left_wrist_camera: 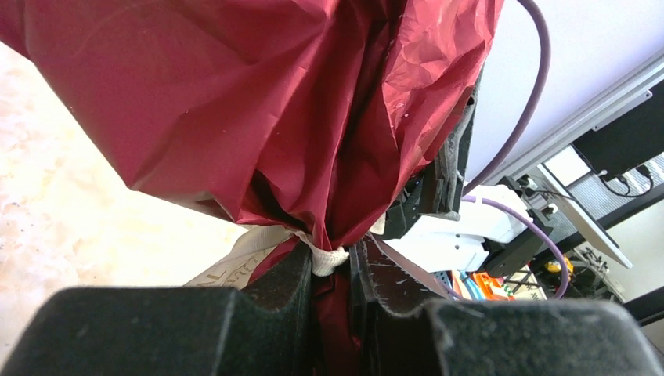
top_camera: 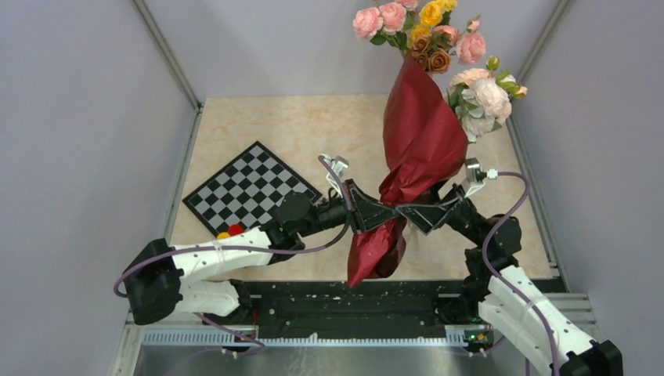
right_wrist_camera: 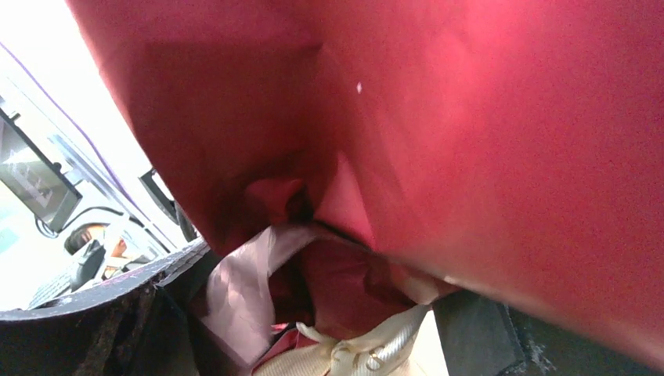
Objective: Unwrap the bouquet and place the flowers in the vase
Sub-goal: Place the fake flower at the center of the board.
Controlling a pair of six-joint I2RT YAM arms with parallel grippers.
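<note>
A black-and-white checkerboard (top_camera: 249, 188) lay flat on the marbled table (top_camera: 313, 125), off to the outer side of the left claw (top_camera: 384, 213), beside its forearm. That claw was pinched narrow on the bouquet (top_camera: 423, 133) at its tied waist. In the wrist view its dark fingers (left_wrist_camera: 282, 290) pressed the crinkled red paper just below the cream ribbon (left_wrist_camera: 329, 258). Above the claw the wrapping flared out and leaned away up and to the right, ending in the pale pink and white flowers (top_camera: 484, 100). A shorter tail of paper hung below the grip. Farther beyond the claws, a bunch of larger pink, yellow and brown roses (top_camera: 415, 31) showed past the top of the paper. The right claw (top_camera: 409, 213) faced the left one from the other side of the same waist, tip nearly to tip. Its jaws stood wide, with red paper and loose ribbon (right_wrist_camera: 368, 352) between them, and I could not tell whether they touched either.
</note>
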